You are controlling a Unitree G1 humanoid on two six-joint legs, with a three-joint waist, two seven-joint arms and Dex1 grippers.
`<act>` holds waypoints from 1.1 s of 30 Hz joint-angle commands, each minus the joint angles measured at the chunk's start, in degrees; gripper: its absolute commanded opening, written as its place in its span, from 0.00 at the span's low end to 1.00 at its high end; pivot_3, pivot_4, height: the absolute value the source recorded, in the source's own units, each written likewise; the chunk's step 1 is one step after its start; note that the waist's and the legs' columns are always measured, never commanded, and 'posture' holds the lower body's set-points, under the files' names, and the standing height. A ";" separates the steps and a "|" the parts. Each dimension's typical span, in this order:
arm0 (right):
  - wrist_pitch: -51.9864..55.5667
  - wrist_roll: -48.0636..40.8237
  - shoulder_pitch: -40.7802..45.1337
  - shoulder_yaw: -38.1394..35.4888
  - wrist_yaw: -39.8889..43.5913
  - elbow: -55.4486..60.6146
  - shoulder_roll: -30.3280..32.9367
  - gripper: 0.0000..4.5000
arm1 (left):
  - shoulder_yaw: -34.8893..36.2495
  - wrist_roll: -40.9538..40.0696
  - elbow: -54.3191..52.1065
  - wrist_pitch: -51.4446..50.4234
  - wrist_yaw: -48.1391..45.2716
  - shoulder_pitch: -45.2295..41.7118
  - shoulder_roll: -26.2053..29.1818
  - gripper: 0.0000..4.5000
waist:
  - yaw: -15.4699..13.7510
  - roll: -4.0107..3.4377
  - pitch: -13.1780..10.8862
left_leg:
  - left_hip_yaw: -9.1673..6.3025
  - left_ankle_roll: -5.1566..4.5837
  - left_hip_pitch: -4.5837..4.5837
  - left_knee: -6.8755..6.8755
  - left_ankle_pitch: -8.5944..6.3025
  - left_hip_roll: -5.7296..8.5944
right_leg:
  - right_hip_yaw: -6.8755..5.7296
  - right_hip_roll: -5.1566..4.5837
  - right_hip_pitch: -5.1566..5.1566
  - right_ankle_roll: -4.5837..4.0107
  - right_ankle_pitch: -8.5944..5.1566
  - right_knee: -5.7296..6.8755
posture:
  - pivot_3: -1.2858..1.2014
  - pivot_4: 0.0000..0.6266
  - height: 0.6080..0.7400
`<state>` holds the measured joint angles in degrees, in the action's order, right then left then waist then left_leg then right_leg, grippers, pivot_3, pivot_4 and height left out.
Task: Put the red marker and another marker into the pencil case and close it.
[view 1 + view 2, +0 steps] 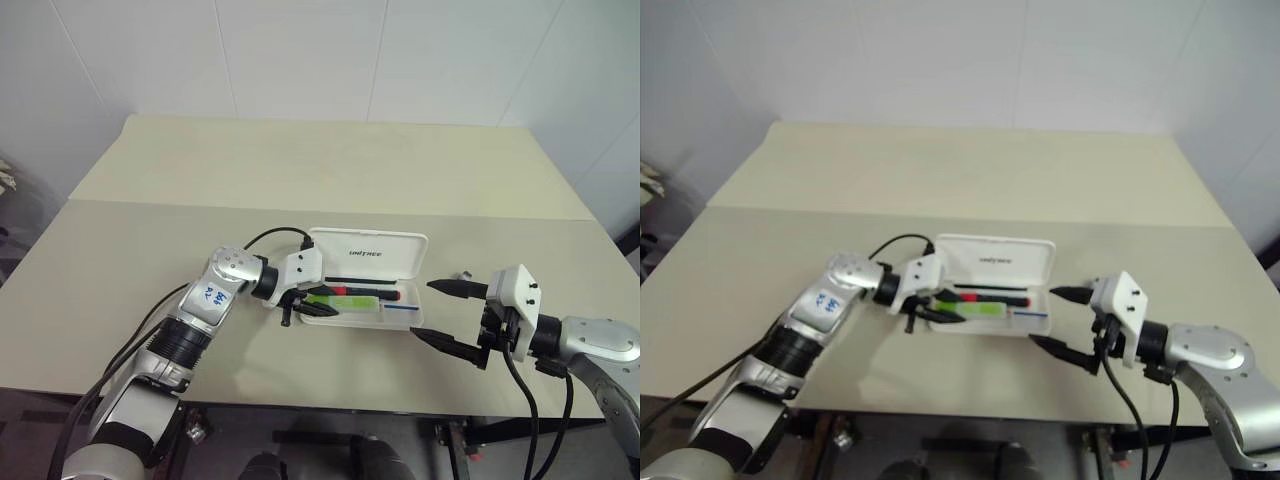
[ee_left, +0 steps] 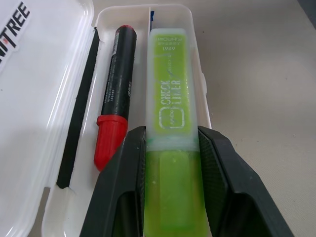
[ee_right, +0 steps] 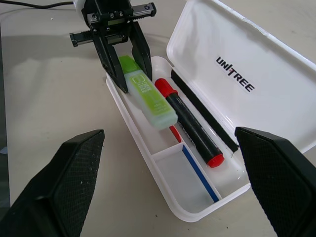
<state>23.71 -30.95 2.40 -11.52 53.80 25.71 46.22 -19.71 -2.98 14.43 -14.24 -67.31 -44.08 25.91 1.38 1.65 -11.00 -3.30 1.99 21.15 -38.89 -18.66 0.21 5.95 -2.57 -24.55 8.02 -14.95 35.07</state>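
1. Beige table (image 1: 330, 170) set against a white wall (image 1: 330, 55); all items lie near its front edge.
2. Left gripper (image 1: 312, 306), at the left end of the case; its two black fingers (image 2: 123, 182) are clamped on the highlighter, one on each long side.
3. Highlighter (image 3: 148, 94), light green and chunky, held just above the tray along the front wall, its left end between the fingers.
4. Case (image 1: 372, 322), white, open on the table between the two grippers; the lid (image 1: 370, 255), with dark lettering, stands tilted back behind the tray.
5. Red marker (image 3: 190, 121), black barrel with red ends, lying in the tray just behind the highlighter and parallel to it, close to the lid hinge.
6. Small compartment (image 3: 185, 180) at the tray's right end, with a blue stripe along it.
7. Right gripper (image 1: 448, 318), just right of the case; jaws wide apart, holding nothing, fingertips pointing toward the case.
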 commanded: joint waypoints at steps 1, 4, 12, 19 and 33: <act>-0.49 -1.11 0.09 -1.23 -0.56 2.19 -0.48 1.00 | 0.45 -0.70 -0.21 -0.05 -0.35 -0.47 -0.67 0.24 | 0.00 0.00 0.00 | 0.00 0.00 0.00 0.00 0.00 0.00 | 0.00 0.00 0.00 0.00 0.00 0.00 | 0.52 0.24 1.00; -0.56 -1.01 0.04 -1.04 -0.76 2.32 -0.68 1.00 | 0.09 -0.88 -0.27 -0.39 -1.21 -0.63 -1.02 0.32 | 0.01 0.00 0.00 | 0.00 0.00 -0.01 0.00 0.00 0.00 | 0.00 0.00 0.00 0.00 0.00 0.01 | 0.52 0.24 1.00; -0.60 -1.00 0.38 -0.96 -0.85 2.16 -0.89 1.00 | 0.69 -0.62 -0.01 -0.74 -0.94 -1.65 -1.94 0.91 | 0.03 0.00 0.00 | 0.00 0.00 -0.01 0.00 0.00 0.00 | 0.00 0.01 0.00 0.00 0.00 0.01 | 0.52 0.24 1.00; 0.22 0.27 0.63 -0.60 -3.01 1.36 -1.41 1.00 | 2.78 -4.03 -3.64 -2.10 -2.46 -0.70 -1.57 0.98 | 0.02 0.00 0.00 | 0.00 0.00 0.00 0.00 0.00 0.00 | 0.00 0.00 0.00 0.00 0.00 0.01 | 0.52 0.24 1.00; 14.55 11.08 5.61 -3.75 -40.98 -4.06 -19.11 1.00 | 17.09 -18.20 -12.40 -2.08 -8.82 8.69 9.68 0.98 | 0.19 -0.03 0.00 | -0.02 0.04 -0.07 0.05 0.03 -0.04 | 0.04 -0.02 -0.02 -0.04 0.02 0.07 | 0.52 0.24 1.00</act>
<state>37.04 -21.24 7.30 -13.68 17.80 21.50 28.10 -4.94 -19.66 3.05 -17.42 -76.27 -35.25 34.93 1.57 1.62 -11.00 -3.33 2.04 21.09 -38.84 -18.63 0.16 5.98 -2.58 -24.59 7.97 -14.94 35.15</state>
